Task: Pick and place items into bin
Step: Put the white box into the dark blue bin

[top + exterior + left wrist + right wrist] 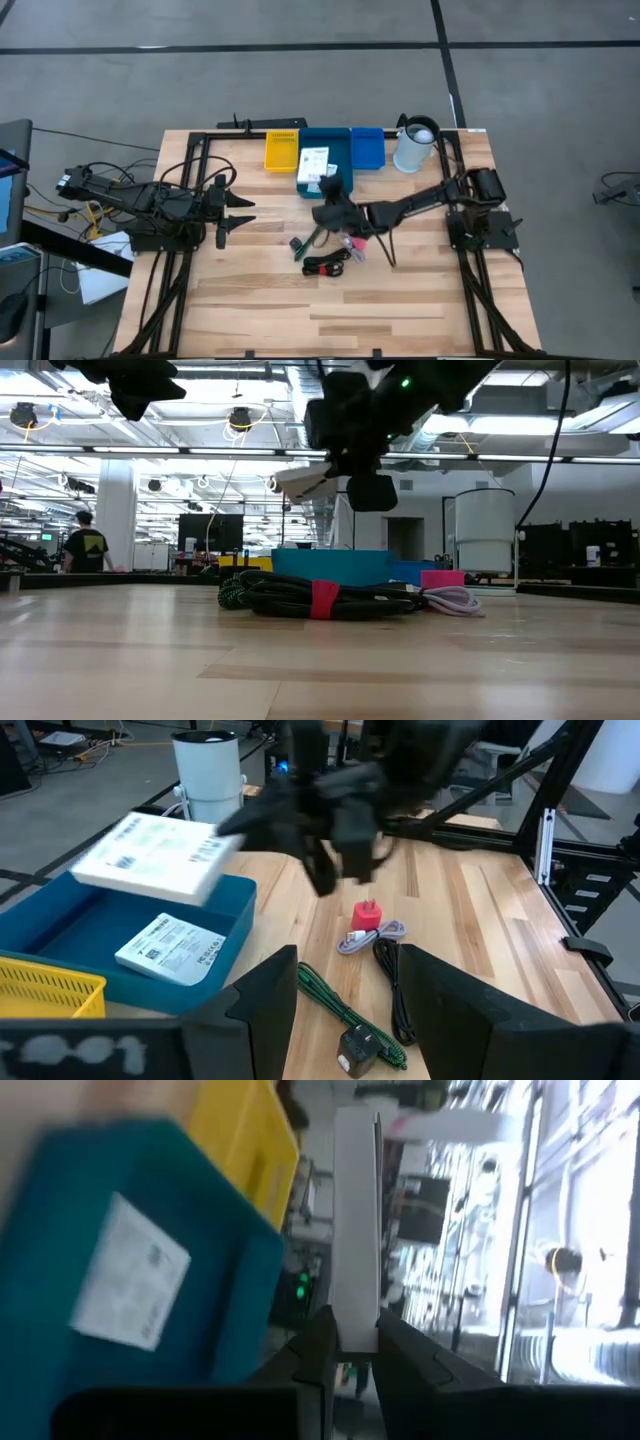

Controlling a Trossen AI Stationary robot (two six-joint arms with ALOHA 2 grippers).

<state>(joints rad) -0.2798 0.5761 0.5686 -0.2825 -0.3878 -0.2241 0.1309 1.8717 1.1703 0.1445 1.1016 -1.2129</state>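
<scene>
My right gripper (328,190) hangs above the near rim of the teal bin (345,150), shut on a white printed packet (160,855). A second white packet (175,948) lies flat on the bin's floor. On the table near the bin lie a green braided cable (345,1010), a black cable bundle with a red strap (320,598), and a pink plug piece (367,913) on a pale cord. My left gripper (232,213) waits open at the table's left, touching nothing. My right gripper pinches the white packet between its two fingers (320,1350) by one short edge (357,1320). The packet sticks out beyond the fingers toward the bin, seen edge-on in the right wrist view. It is lifted clear and lies nearly level above the teal bin's near rim (200,990).
A yellow bin (282,150) stands left of the teal bin and a blue bin (367,148) right of it. The white jug (415,145) stands at the far right. A black frame (190,190) runs around the table's edges. Bare wood (330,310) lies near the front edge.
</scene>
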